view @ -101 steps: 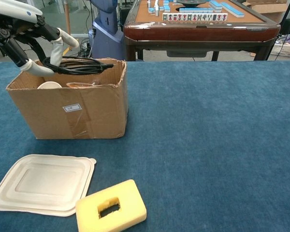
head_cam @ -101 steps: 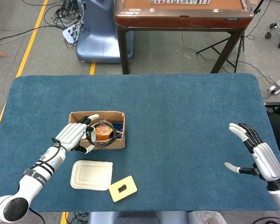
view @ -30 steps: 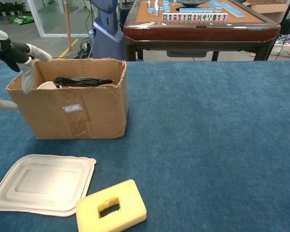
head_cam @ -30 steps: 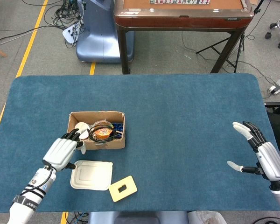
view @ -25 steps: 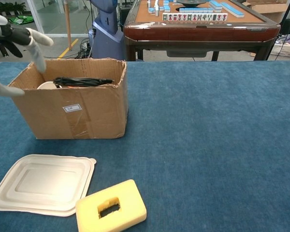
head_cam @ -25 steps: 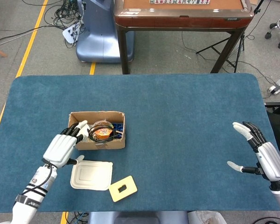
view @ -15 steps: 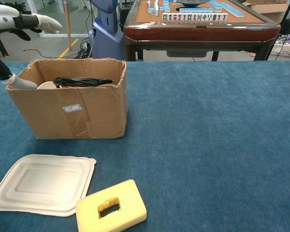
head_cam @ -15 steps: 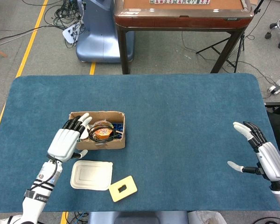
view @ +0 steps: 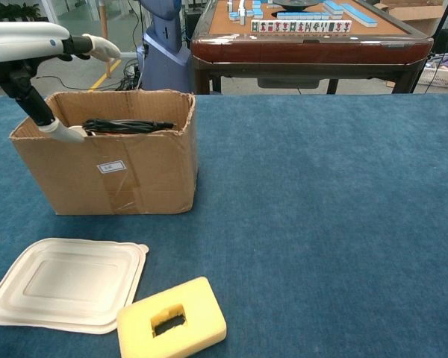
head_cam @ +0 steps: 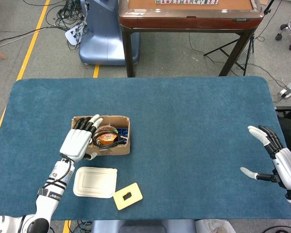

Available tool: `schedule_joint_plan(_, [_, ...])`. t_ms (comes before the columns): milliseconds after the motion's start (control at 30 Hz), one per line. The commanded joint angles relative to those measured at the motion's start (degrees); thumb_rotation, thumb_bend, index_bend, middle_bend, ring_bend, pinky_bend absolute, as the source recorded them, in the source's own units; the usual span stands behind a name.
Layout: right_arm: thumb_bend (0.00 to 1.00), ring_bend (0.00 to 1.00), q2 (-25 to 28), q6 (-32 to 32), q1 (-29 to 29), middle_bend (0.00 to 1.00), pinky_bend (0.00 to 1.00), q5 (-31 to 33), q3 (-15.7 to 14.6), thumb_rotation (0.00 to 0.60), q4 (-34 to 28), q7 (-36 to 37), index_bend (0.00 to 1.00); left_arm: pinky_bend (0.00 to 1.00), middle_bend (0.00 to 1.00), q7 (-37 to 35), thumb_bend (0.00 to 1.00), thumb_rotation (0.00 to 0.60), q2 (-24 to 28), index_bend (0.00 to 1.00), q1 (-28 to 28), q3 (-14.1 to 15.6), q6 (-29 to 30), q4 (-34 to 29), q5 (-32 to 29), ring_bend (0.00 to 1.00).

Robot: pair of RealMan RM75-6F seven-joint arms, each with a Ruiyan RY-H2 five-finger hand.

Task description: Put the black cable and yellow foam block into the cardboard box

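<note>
The black cable (view: 127, 125) lies coiled inside the cardboard box (view: 134, 175), on top of its contents (head_cam: 106, 137). My left hand (head_cam: 79, 141) hovers over the box's left part with its fingers spread and nothing in it; in the chest view the left hand (view: 37, 45) sits above the box's left rim, thumb in front of the front rim. The yellow foam block (head_cam: 127, 195) with a dark slot lies flat on the table near the front edge (view: 172, 321). My right hand (head_cam: 283, 165) stands open far right, holding nothing.
A white food container (head_cam: 95, 182) lid lies flat between the box and the foam block (view: 63, 283). The blue table cloth (head_cam: 194, 145) stretches between the box and the right hand. A brown mahjong table (view: 306, 37) stands behind.
My left hand let go of the cable, which now lies in the box, drew back to the left, then returned over the box's left part. The right hand drifted slightly right.
</note>
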Motion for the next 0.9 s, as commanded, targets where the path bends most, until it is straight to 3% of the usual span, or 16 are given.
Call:
schedule_joint_plan(33, [0.0,0.0,0.1,0.2,-0.1,0.12,0.0,0.2,0.1,0.6,0.1,0.4,0.12,0.03,0.0,0.0,0.12,0.6,-0.5,0.0,-0.9,-0.7,-0.5,0.9,-1.4,0.0])
schedule_joint_plan(900, [0.0,0.0,-0.8,6.0,-2.1,0.16,0.0,2.0,2.8,0.6,2.2,8.3,0.15,0.03,0.0,-5.7,0.12,0.6,-0.1,0.0,-2.3,-4.1,-0.5,4.3,-5.2,0.0])
